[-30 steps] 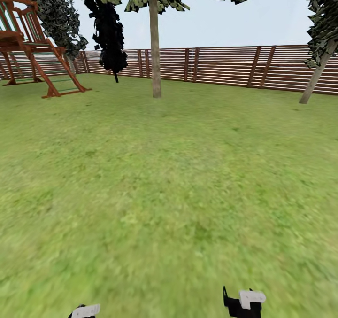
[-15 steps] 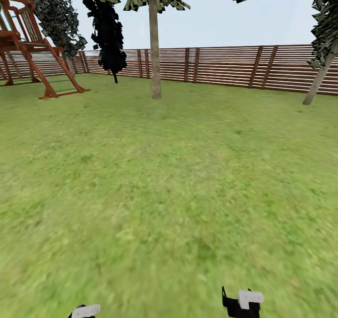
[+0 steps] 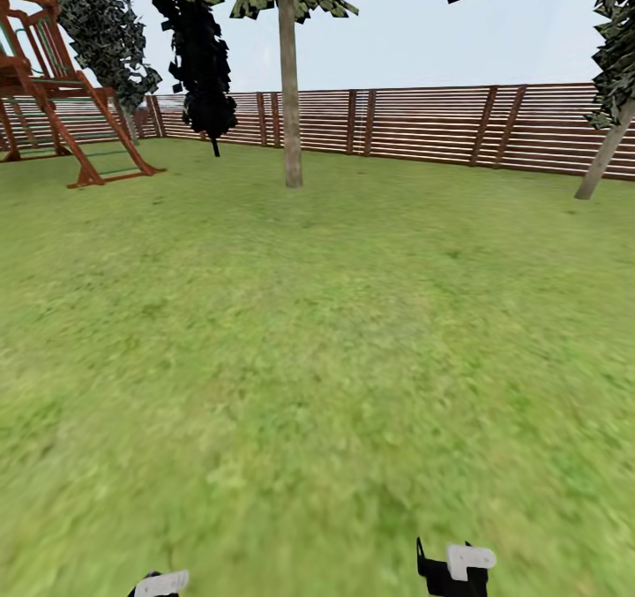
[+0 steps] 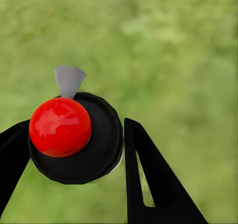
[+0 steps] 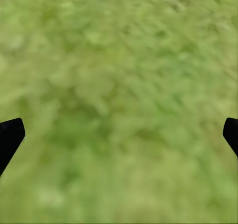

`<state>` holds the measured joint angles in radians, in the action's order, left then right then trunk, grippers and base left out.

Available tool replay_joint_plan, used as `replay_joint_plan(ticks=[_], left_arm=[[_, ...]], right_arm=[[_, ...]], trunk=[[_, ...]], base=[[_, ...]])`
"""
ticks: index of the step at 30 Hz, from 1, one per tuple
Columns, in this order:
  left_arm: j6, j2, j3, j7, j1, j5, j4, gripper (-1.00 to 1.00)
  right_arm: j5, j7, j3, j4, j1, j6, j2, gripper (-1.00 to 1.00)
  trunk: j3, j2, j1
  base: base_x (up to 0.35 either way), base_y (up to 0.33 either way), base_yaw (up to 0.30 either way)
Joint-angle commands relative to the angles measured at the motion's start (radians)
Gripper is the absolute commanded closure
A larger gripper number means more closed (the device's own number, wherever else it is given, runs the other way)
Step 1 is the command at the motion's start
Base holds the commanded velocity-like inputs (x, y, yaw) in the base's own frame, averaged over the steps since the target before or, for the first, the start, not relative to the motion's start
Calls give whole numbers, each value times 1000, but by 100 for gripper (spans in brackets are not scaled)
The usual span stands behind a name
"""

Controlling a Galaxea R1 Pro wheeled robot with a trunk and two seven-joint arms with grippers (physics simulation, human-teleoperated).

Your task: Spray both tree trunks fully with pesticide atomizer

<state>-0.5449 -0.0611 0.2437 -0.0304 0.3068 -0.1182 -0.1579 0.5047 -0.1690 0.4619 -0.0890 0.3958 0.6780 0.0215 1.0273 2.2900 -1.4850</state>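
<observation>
cut off: your right tree trunk (image 3: 602, 163) runs off frame edge
left gripper (image 4: 74, 149): fingers pinch pesticide atomizer (image 4: 74, 137)
right gripper (image 5: 119, 134): fingers spread, over grass (image 5: 119, 85)

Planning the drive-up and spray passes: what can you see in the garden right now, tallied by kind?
Pale tree trunks: 2
Spray bottle, held in left gripper: 1
Wooden play frame: 1
Slat fence: 1
Total: 5

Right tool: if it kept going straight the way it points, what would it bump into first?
Probably just the grass. The right tool is open, with nothing between its fingers, though how far off the lawn lies is unclear.
</observation>
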Motion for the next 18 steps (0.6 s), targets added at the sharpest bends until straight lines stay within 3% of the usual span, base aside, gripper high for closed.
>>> replay_joint_plan(ticks=[1,18], left_arm=[[0,0,0,0,0,0,0,100],[0,0,0,0,0,0,0,100]], right_arm=[[0,0,0,0,0,0,0,-100],[0,-1,1,18,0,0,0,-100]], trunk=[[0,0,0],[0,0,0]], base=[[339,0,0],[339,0,0]])
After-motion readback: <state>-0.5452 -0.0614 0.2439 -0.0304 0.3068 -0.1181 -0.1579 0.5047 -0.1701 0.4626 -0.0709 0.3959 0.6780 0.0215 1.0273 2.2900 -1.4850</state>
